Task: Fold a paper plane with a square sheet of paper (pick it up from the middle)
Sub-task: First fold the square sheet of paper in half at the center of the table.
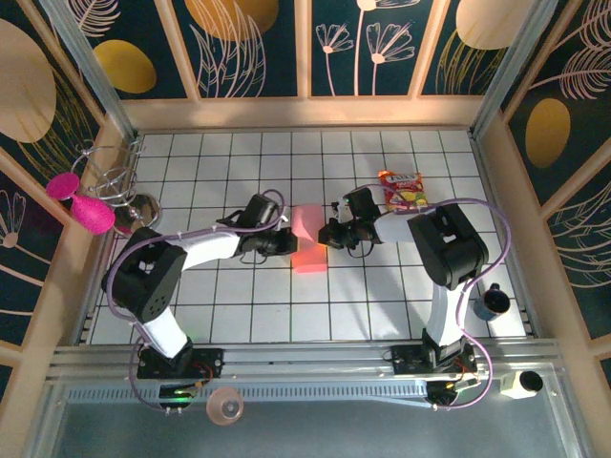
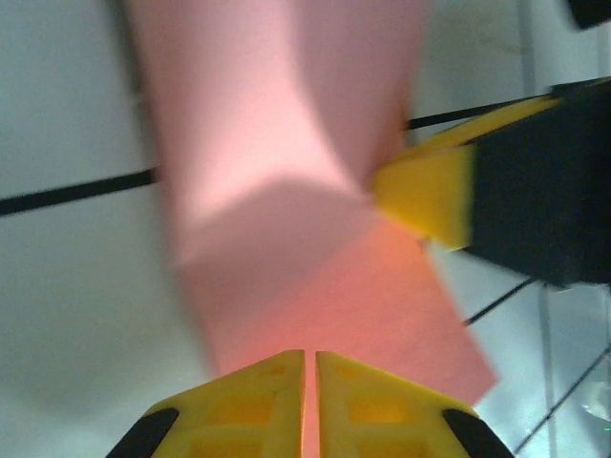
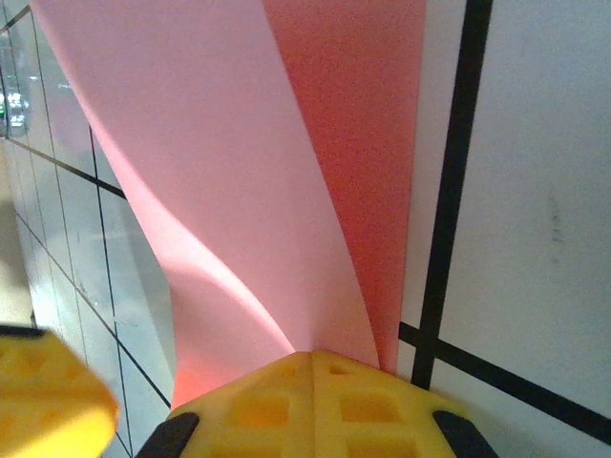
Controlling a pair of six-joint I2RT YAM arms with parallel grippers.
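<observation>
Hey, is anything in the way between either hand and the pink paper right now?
Nothing visible: the left hand is over the pink paper at its left edge, the right hand pinches it at its right edge.

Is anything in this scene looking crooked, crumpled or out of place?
The pink sheet is buckled and twisted rather than flat, gripped by the right gripper. A snack packet lying just beyond the right gripper seems unrelated to folding.

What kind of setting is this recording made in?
Probably a staged lab cell, not a home: a white gridded tabletop, wallpapered panels boxing it in, and the left arm and right arm bolted to a metal rail.
</observation>
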